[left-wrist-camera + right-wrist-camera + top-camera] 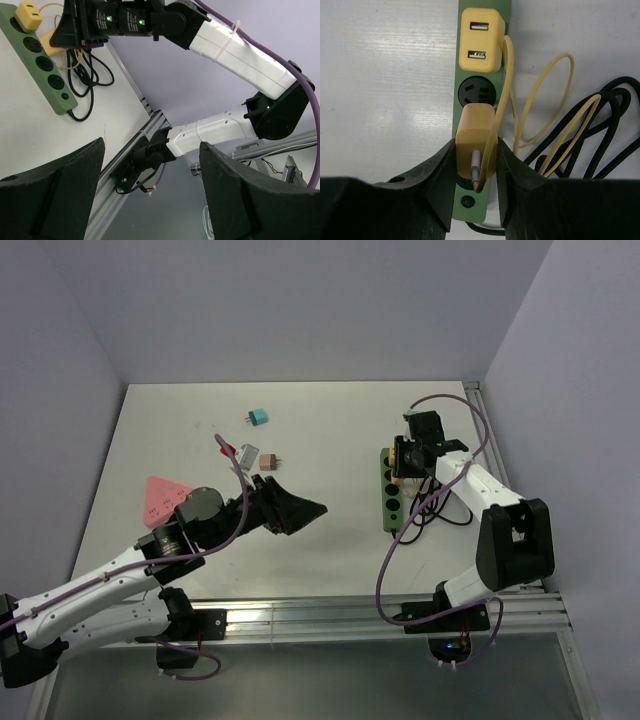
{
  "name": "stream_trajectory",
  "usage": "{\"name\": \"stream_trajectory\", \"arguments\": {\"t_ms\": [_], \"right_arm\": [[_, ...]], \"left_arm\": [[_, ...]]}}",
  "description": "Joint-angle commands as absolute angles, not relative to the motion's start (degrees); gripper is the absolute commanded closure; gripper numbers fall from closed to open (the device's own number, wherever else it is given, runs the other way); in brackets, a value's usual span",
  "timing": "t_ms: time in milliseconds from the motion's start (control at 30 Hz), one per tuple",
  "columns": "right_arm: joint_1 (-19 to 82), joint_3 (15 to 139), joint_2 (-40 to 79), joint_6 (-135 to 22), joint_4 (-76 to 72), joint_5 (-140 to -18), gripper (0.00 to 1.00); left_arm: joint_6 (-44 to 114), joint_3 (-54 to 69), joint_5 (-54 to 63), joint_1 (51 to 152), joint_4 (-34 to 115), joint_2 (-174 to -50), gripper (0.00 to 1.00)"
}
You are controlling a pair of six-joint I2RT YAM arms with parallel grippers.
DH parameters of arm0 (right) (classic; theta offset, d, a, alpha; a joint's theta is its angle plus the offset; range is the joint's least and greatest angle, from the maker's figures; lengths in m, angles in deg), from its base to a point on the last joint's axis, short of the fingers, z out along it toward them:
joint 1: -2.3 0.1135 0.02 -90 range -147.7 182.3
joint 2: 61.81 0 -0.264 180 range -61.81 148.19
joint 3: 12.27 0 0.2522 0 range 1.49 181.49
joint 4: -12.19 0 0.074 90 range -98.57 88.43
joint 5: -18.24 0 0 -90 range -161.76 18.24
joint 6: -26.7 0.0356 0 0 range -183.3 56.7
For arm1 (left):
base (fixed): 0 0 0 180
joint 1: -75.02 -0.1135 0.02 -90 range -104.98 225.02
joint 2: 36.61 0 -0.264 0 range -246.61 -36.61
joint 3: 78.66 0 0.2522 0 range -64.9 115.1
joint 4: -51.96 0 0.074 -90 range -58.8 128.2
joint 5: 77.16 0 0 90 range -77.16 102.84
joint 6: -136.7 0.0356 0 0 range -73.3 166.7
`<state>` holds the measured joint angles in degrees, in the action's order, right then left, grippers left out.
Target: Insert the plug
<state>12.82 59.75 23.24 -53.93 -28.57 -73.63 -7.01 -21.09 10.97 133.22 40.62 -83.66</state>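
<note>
A green power strip [388, 502] lies at the right of the table, also seen in the left wrist view [59, 97]. My right gripper [476, 146] is shut on a yellow plug [475, 125] with a yellow cable, held over a socket near the strip's switch end. Whether its pins are seated I cannot tell. Past it, one empty socket [476, 92] shows, then a yellow USB charger [480, 40] plugged in at the strip's end. My left gripper [300, 512] hangs open and empty over the table's middle, well left of the strip.
Black cable [445, 508] coils right of the strip. A pink triangular piece [162, 498] lies at the left. A teal plug [259, 418], a grey plug [245, 454] and a brownish plug [268, 461] sit at the table's centre back. An aluminium rail [350, 615] runs along the near edge.
</note>
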Motion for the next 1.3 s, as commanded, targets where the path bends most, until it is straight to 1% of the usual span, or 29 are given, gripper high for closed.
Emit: {"name": "stream_trajectory", "arguments": {"t_ms": [0,200,833,1033,1267], "right_arm": [[13.3,62.5,24.5,-54.9,-25.5,-71.8,1.00],[13.8,62.6,24.8,-55.4,-23.7,-69.0,1.00],[14.1,64.2,28.8,-56.5,-24.6,-70.1,1.00],[14.3,65.3,31.1,-57.1,-26.8,-71.5,1.00],[14.4,68.5,37.2,-58.3,-31.5,-71.5,1.00]], "left_arm": [[-8.1,-21.3,9.1,134.0,44.4,-84.4,0.19],[-7.5,-20.4,8.9,134.9,44.6,-86.1,0.19],[-7.4,-20.3,8.8,135.5,45.1,-86.4,0.19],[-7.0,-20.1,9.3,135.8,44.5,-85.8,0.19],[-7.0,-20.3,9.2,135.9,44.4,-85.5,0.19]]}}
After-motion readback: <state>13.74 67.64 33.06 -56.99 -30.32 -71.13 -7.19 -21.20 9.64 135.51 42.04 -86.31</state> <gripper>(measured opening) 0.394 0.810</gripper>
